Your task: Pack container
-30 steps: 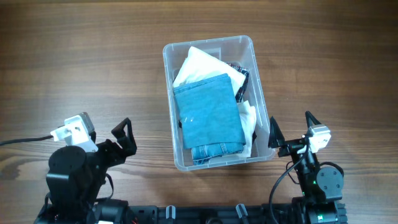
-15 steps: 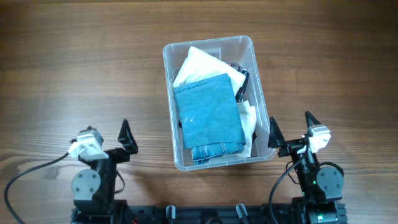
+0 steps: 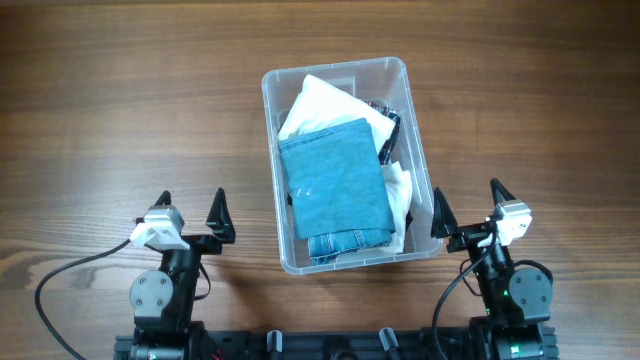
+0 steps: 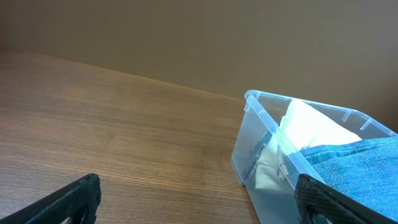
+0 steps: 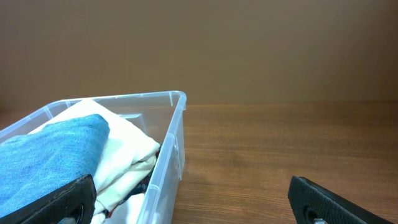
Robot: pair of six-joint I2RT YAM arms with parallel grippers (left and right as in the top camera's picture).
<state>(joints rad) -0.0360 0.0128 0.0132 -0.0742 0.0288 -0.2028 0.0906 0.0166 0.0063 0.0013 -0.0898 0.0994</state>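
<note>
Clear plastic forms the container (image 3: pixel 345 68), which stands on the wooden surface (image 3: pixel 120 100) slightly right of centre, between the two arms. Contents: a folded blue denim garment (image 3: pixel 335 180) lies on top, over a white garment (image 3: pixel 320 105); a dark patterned item (image 3: pixel 390 125) shows at the right wall. In the wrist views the stack reaches about rim level. No loose garment shows outside the container. The left tool (image 3: pixel 191 205) and the right tool (image 3: pixel 466 195) sit low at the near edge, one on either side of the container, fingers apart and holding nothing. Assessment: packing appears complete or nearly so. No lid is in view, so closing cannot be confirmed as a remaining step.
</note>
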